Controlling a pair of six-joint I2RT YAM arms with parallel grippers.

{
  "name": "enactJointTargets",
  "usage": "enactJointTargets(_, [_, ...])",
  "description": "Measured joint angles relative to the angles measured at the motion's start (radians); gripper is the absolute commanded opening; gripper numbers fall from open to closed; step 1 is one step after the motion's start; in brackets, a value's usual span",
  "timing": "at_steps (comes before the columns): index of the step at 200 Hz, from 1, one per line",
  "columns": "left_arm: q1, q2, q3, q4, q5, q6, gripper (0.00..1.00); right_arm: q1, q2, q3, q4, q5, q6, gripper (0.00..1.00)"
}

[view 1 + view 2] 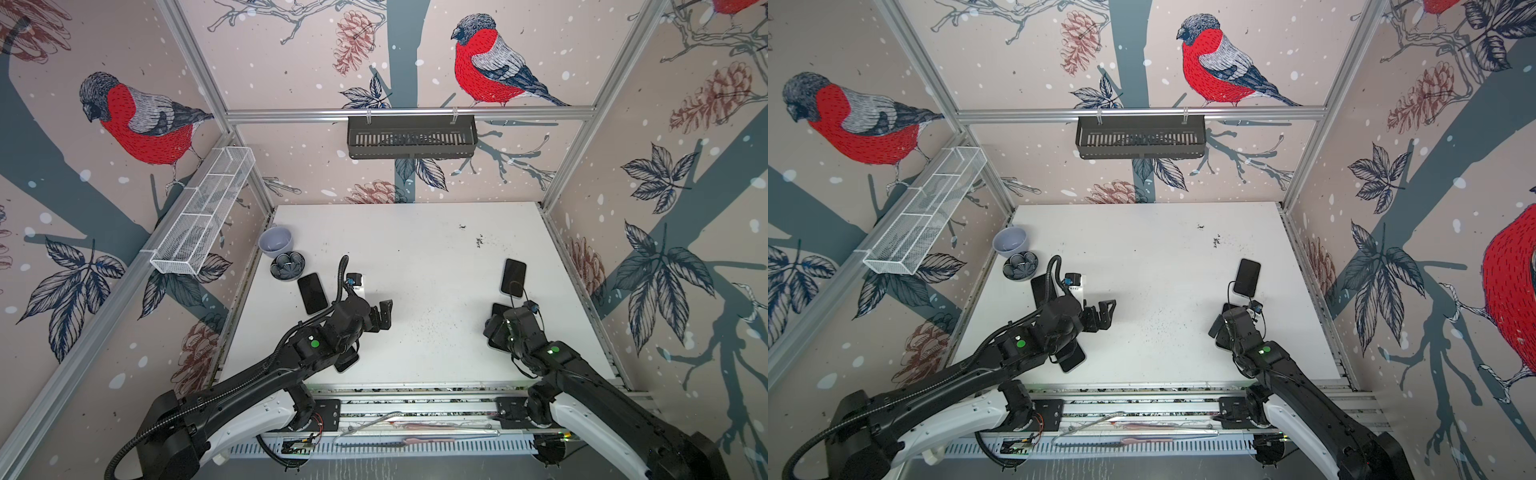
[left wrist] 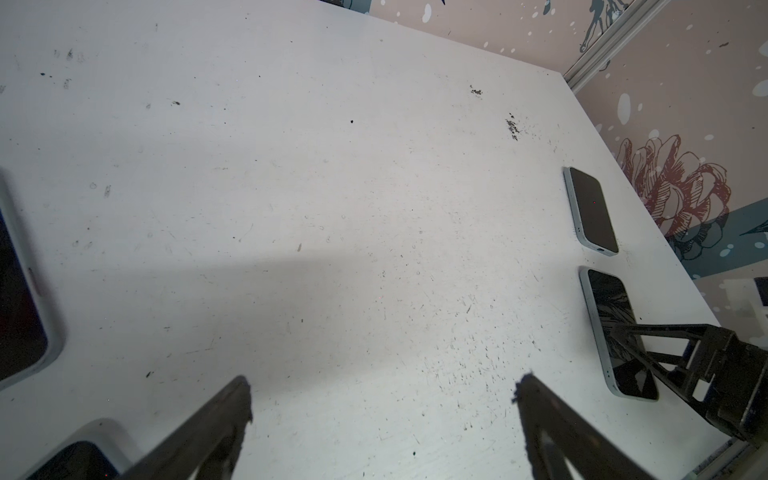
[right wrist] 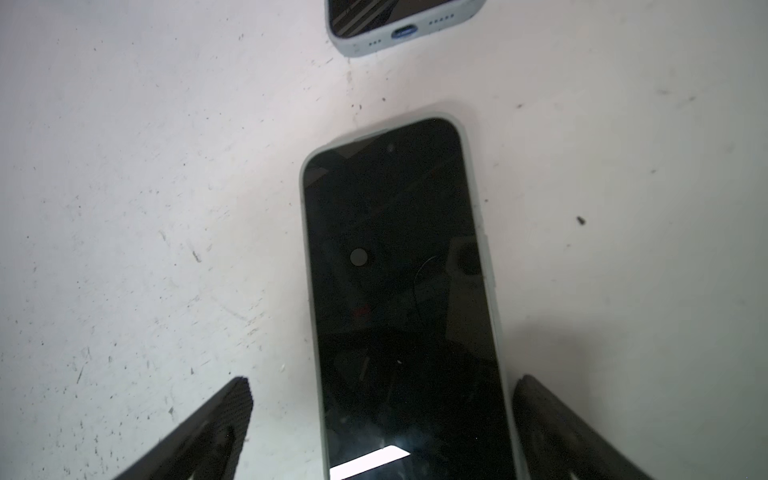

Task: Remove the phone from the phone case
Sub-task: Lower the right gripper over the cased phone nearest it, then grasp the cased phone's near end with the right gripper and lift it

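The phone (image 3: 399,291) lay flat, dark screen up, seated in a pale, perhaps grey-green case (image 2: 601,332), near the table's (image 1: 415,249) right edge.

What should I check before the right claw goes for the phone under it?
1. Right claw open: ok.
2. Its fingers flank the phone: ok.
3. Phone seated in case: ok.
4. Left claw open, empty: ok.
5. Left claw placed to brace the case: not ok, it is over bare table.
6. Right claw's height above phone: cannot tell.
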Motion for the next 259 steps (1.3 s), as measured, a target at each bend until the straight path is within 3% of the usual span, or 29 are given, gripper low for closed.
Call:
enactJointTargets(71, [0.0, -0.002, -0.008, 0.014, 0.002, -0.003, 0.99, 0.072, 0.218, 0.101, -0.028, 0.04, -0.02, 1.0])
enactJointTargets(116, [0.0, -0.006, -0.008, 0.014, 0.001, 0.002, 0.98, 0.09, 0.27, 0.124, -0.039, 0.061, -0.024, 1.0])
enactJointTargets(158, [0.0, -0.041, -0.011, 0.014, 0.0, 0.005, 0.98, 0.096, 0.333, 0.156, -0.064, 0.08, -0.031, 0.89])
enactJointTargets(191, [0.0, -0.072, -0.026, 0.014, -0.002, 0.016, 0.98, 0.113, 0.394, 0.192, -0.09, 0.103, -0.04, 0.88])
enactJointTargets(259, [0.0, -0.091, -0.037, 0.014, -0.003, 0.017, 0.99, 0.122, 0.363, 0.176, -0.09, 0.104, -0.042, 0.71])
